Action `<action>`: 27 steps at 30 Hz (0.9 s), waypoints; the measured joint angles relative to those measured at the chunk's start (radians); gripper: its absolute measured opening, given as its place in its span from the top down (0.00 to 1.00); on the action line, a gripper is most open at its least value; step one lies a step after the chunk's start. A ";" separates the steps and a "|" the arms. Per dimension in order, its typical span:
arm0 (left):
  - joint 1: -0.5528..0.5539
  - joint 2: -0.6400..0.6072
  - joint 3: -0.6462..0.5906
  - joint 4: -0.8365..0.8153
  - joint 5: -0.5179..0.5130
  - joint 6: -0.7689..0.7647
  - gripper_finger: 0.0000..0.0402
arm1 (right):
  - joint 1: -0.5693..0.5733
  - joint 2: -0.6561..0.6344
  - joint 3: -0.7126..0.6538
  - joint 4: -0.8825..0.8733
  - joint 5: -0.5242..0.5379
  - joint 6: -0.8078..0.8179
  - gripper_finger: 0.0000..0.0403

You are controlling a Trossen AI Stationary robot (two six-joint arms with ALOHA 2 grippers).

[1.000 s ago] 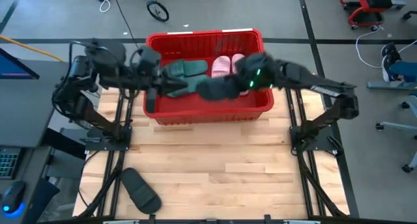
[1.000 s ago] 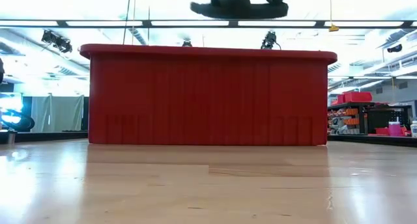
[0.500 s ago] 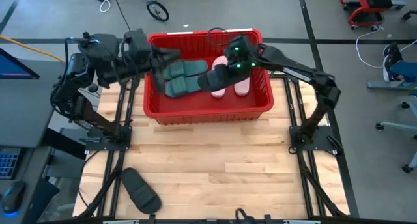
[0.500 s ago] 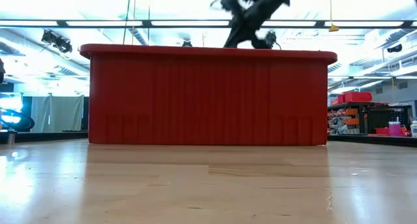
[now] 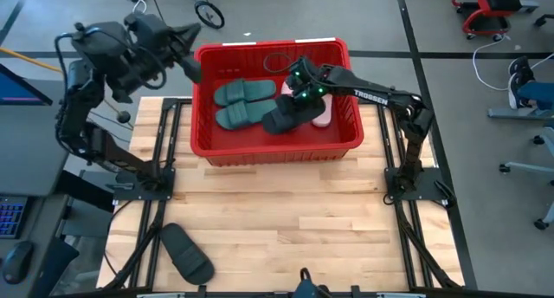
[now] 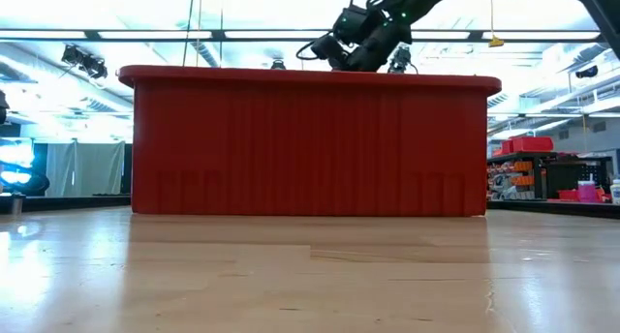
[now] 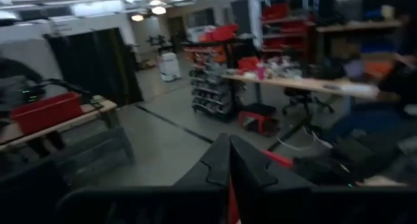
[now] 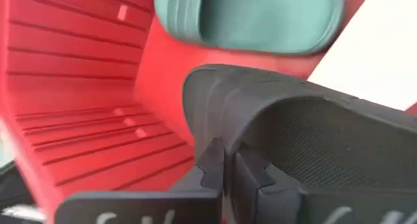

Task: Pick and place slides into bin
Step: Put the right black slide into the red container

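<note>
Black slide (image 5: 286, 118) held inside the red bin (image 5: 275, 151), beside two green slides (image 5: 242, 104) and over the pink pair (image 5: 322, 118). Right gripper (image 5: 299, 88) within the bin, fingers (image 8: 212, 164) nearly together, gripping that slide. Left gripper (image 5: 192, 71) outside the bin's corner, fingers closed, empty. Second black slide (image 5: 183, 252) on the desk (image 5: 286, 220), well apart from the bin.
</note>
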State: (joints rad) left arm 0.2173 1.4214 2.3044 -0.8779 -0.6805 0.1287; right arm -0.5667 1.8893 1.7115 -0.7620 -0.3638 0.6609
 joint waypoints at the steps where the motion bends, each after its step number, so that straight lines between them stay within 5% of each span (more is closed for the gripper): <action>1: 0.013 -0.007 0.000 0.007 -0.005 0.000 0.98 | -0.001 0.000 0.000 -0.007 -0.026 0.017 0.97; 7: 0.100 -0.029 0.000 0.017 -0.019 0.067 0.98 | 0.029 -0.015 0.000 -0.087 -0.096 0.075 0.97; 14: 0.182 -0.044 0.000 0.026 -0.018 0.195 0.93 | 0.151 -0.033 0.003 -0.229 -0.025 0.175 0.96; 27: 0.248 -0.091 0.000 0.019 -0.017 0.310 0.98 | 0.197 -0.028 -0.248 -0.007 0.033 0.424 0.97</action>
State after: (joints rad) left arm 0.4653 1.3301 2.3047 -0.8589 -0.6979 0.4385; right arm -0.3693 1.8608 1.4632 -0.7691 -0.3309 1.0853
